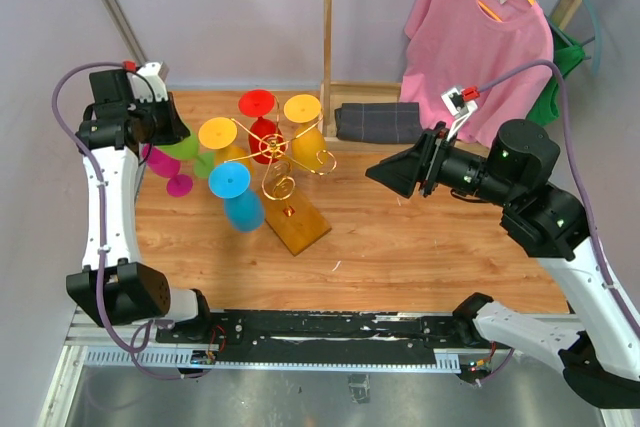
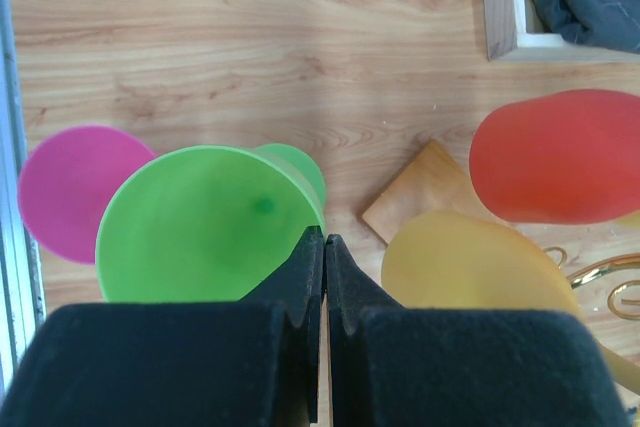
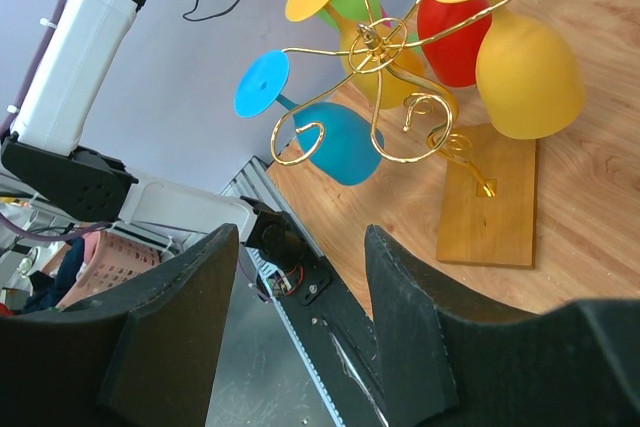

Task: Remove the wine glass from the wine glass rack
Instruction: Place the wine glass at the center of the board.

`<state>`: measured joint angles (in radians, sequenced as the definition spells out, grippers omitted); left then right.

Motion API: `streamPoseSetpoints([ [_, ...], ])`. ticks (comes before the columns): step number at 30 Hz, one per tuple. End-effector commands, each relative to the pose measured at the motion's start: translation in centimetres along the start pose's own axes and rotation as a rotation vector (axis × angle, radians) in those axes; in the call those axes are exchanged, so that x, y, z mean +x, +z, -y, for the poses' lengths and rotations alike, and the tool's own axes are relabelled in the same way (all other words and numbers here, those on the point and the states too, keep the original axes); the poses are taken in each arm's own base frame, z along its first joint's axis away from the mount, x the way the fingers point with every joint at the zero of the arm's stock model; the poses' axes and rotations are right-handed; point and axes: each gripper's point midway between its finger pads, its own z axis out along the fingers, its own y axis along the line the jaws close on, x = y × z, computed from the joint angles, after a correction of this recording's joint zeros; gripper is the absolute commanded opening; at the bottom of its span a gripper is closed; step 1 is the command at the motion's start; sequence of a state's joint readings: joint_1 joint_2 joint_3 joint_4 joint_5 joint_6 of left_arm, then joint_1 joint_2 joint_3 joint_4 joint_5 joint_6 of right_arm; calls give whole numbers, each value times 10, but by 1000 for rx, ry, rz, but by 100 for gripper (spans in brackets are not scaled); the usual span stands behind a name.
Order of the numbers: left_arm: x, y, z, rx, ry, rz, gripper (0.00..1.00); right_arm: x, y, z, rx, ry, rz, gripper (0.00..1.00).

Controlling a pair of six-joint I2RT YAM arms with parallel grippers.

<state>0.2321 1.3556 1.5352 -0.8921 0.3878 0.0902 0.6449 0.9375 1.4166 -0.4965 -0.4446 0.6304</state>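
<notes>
The gold wire wine glass rack [image 1: 277,175] stands on its wooden base [image 1: 298,223] mid-table, with red [image 1: 257,104], yellow [image 1: 302,108], orange [image 1: 217,132] and blue [image 1: 229,179] glasses hanging upside down. My left gripper [image 1: 170,127] is left of the rack. In the left wrist view its fingertips [image 2: 324,239] are pressed together at the rim of a green wine glass [image 2: 205,222], mouth up, its foot over the table. My right gripper [image 1: 385,175] is open and empty right of the rack. The right wrist view looks past the open gripper [image 3: 300,237] to the rack [image 3: 385,47].
A pink glass [image 1: 163,161] sits by the green one at the table's left edge. A dark folded cloth [image 1: 378,122] lies in a wooden frame at the back. A pink shirt [image 1: 480,37] hangs back right. A black rail [image 1: 330,327] runs along the near edge.
</notes>
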Motion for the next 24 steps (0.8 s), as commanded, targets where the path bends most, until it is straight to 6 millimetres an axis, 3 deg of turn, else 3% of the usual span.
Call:
streamPoseSetpoints([
  [1, -38, -2, -3, -22, 33, 117, 0, -17, -6, -10, -23, -21, 62, 55],
  [8, -62, 19, -7, -15, 5, 160, 0, -14, -4, -7, -19, -20, 56, 55],
  [13, -77, 24, 8, 19, 43, 184, 0, -12, -5, -5, -11, -15, 57, 55],
  [16, -72, 29, 12, 17, 60, 168, 0, -11, -5, -4, -7, -11, 57, 55],
  [24, -43, 47, -6, -57, 57, 78, 0, -14, 1, -4, -13, -14, 45, 54],
])
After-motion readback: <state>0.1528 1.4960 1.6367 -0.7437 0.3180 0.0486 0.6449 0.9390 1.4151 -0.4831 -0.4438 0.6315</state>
